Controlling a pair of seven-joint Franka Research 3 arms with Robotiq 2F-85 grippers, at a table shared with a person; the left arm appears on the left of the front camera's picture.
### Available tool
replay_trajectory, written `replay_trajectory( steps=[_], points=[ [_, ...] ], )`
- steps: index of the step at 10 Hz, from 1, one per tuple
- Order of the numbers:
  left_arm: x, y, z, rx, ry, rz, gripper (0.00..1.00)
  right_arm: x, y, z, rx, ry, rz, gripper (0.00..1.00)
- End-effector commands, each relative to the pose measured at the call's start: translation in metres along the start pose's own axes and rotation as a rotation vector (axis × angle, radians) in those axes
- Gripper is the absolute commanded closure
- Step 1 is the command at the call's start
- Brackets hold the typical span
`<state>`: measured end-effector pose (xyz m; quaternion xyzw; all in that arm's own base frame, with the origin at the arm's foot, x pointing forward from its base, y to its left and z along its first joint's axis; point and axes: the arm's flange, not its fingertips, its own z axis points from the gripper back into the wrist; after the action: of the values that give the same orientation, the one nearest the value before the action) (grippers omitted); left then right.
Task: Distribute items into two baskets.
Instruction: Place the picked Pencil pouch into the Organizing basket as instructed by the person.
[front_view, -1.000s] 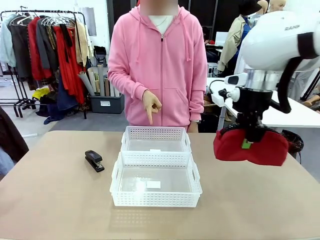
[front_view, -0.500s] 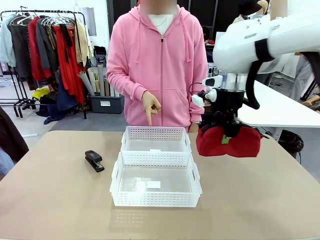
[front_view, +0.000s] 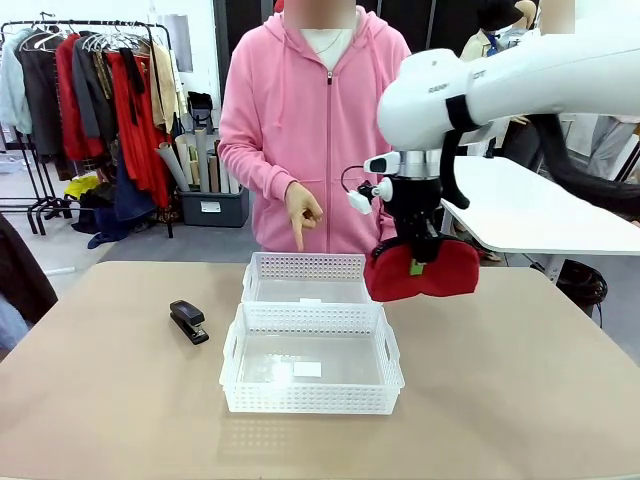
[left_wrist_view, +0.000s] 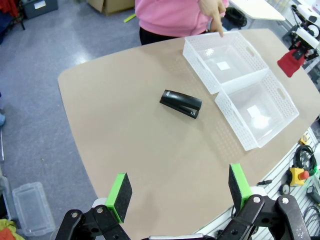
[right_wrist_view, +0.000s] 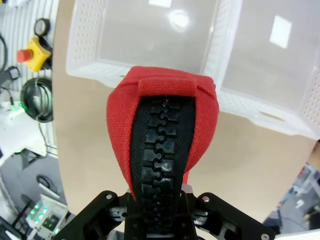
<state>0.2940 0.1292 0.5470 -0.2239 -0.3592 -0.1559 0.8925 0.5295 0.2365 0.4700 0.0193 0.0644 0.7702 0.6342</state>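
A tan desk (front_view: 100, 400) carries two white baskets (front_view: 310, 318) end to end, with a clothes rack (front_view: 90, 90) behind them to the left. The black stapler (front_view: 188, 321) lies left of the baskets. The right gripper (front_view: 414, 266) pinches the red pouch (front_view: 445, 275) in the air just right of them. The right wrist view shows its black zip (right_wrist_view: 161, 150) close up. The left wrist view shows the left gripper (left_wrist_view: 179, 190) spread wide.

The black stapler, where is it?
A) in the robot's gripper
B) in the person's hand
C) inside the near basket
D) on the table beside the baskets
D: the black stapler lies on the bare table, apart from the near basket, to its left.
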Motion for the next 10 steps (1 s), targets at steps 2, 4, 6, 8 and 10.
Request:
replay_trajectory(
  steps=[2, 4, 6, 8, 10],
  points=[
    [0.0, 0.0, 0.0, -0.001, -0.002, -0.002, 0.0, 0.02, -0.022, 0.014, -0.041, 0.023, -0.05, 1.0],
    [0.0, 0.0, 0.0, -0.001, -0.002, -0.002, 0.0, 0.03, -0.031, 0.017, -0.046, -0.033, -0.069, 1.0],
    [0.0, 0.0, 0.0, -0.001, -0.002, -0.002, 0.0, 0.044, -0.042, 0.017, -0.071, -0.073, -0.1, 1.0],
    [0.0, 0.0, 0.0, -0.001, -0.002, -0.002, 0.0, 0.06, -0.055, 0.015, -0.085, -0.074, -0.093, 1.0],
    [0.0, 0.0, 0.0, -0.001, -0.002, -0.002, 0.0, 0.074, -0.065, 0.014, -0.115, -0.071, -0.092, 1.0]
  ],
)
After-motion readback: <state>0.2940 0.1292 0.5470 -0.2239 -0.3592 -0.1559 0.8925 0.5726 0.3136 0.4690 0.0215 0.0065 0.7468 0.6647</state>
